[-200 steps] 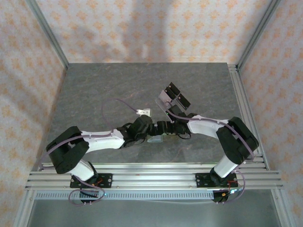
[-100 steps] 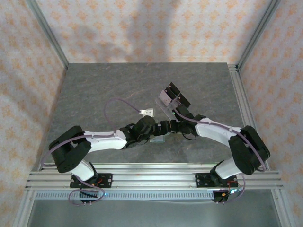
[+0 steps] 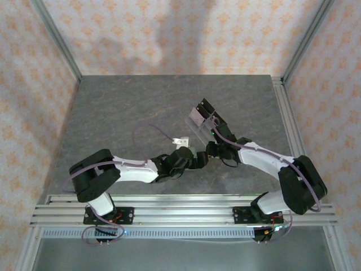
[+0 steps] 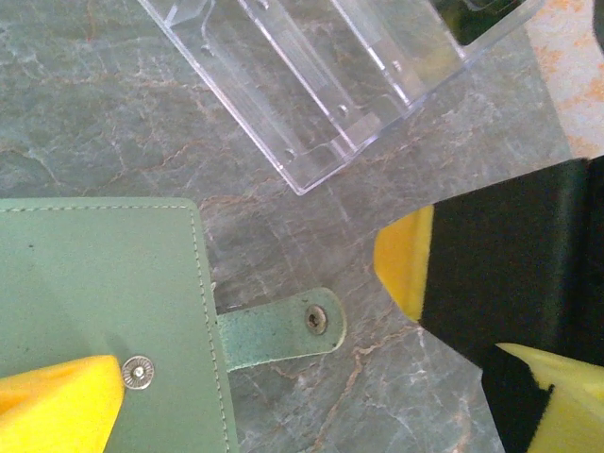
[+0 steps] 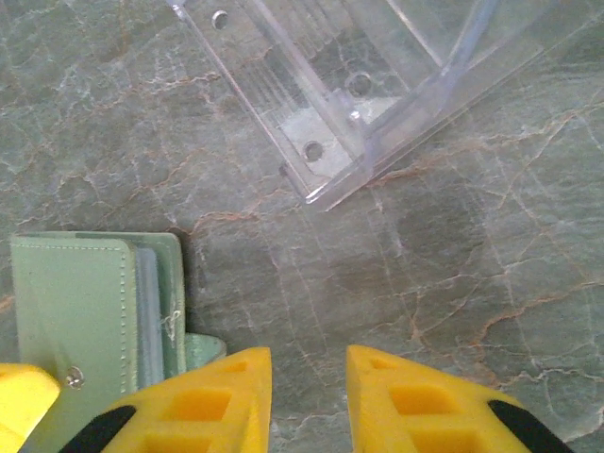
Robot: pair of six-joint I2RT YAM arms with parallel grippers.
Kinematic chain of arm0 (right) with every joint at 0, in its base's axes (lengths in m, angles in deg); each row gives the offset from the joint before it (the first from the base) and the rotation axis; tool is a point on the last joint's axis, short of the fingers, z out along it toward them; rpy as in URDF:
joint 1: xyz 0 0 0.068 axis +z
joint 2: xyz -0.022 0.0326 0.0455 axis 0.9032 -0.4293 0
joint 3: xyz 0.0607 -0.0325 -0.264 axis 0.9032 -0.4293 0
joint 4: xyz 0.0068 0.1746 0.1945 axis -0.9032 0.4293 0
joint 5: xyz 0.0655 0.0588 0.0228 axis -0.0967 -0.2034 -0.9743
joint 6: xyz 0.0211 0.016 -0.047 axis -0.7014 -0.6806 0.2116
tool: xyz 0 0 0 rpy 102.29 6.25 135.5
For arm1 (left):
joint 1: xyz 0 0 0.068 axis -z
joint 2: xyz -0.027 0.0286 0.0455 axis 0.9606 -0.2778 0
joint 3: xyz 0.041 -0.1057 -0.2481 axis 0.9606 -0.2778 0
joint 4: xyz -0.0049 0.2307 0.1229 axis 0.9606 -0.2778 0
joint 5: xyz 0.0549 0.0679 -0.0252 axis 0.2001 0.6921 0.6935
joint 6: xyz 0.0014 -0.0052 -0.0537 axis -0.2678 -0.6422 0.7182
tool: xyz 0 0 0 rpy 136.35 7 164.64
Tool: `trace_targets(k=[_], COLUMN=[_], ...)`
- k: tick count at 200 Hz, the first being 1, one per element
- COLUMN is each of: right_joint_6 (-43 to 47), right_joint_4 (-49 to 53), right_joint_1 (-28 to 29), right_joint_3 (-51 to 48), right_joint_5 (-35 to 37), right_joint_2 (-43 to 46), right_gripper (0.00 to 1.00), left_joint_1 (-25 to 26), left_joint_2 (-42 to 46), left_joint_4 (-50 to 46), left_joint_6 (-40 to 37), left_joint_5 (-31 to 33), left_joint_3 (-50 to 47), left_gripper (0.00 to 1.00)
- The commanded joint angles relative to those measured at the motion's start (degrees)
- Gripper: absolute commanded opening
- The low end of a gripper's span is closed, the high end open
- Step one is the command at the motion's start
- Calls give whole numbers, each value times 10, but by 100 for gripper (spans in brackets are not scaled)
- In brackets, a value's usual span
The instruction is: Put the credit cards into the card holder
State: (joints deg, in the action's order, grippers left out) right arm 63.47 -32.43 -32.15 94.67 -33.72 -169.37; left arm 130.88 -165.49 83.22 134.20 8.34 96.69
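The card holder (image 4: 94, 293) is a sage-green wallet lying flat on the stone table, its snap tab (image 4: 283, 326) sticking out to the right. My left gripper (image 4: 309, 368) is open wide; one yellow pad (image 4: 57, 411) rests over the wallet's near corner by the snap stud. In the right wrist view the card holder (image 5: 80, 307) lies at the lower left with a pale strip (image 5: 148, 297) between its leaves; I cannot tell whether these are the credit cards. My right gripper (image 5: 309, 373) hangs just right of the wallet, its jaws narrowly open over bare table. Both grippers, left (image 3: 194, 160) and right (image 3: 207, 152), meet at the table's middle.
A clear acrylic stand (image 3: 202, 120) with black panels tilts just beyond the grippers, and its corner (image 5: 326, 179) lies close ahead of the right fingers. A purple cable (image 3: 152, 129) loops over the left arm. Aluminium rails (image 3: 180, 212) line the near edge.
The left arm has stretched further right and the right arm has swung outward at its elbow. The right jaws widened slightly. A pale patch under the grippers is now covered.
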Motion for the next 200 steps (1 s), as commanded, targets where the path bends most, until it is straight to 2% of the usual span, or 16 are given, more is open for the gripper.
trace_targets(k=[1, 47, 87, 123, 150, 172, 200], right_joint_6=[-10, -7, -6, -5, -3, 0, 4], right_joint_4=[-33, -22, -9, 2, 13, 22, 35], right_joint_1=[4, 3, 3, 3, 3, 3, 3], right_joint_3=[-2, 1, 6, 7, 10, 17, 32], right_joint_5=[-30, -23, -19, -18, -25, -39, -56], right_joint_2=[-8, 5, 21, 35, 44, 45, 38], right_gripper=[26, 31, 34, 38, 41, 43, 44], left_joint_1=[12, 15, 14, 14, 7, -3, -17], left_joint_2=[-28, -34, 19, 96, 145, 161, 160], left_joint_4=[5, 1, -69, -167, -306, -428, -478], left_joint_6=[3, 0, -34, -69, -85, -95, -121], left_joint_5=[9, 11, 25, 64, 122, 167, 185], left_joint_3=[0, 6, 42, 71, 98, 111, 92], left_gripper=[100, 100, 100, 100, 100, 100, 100])
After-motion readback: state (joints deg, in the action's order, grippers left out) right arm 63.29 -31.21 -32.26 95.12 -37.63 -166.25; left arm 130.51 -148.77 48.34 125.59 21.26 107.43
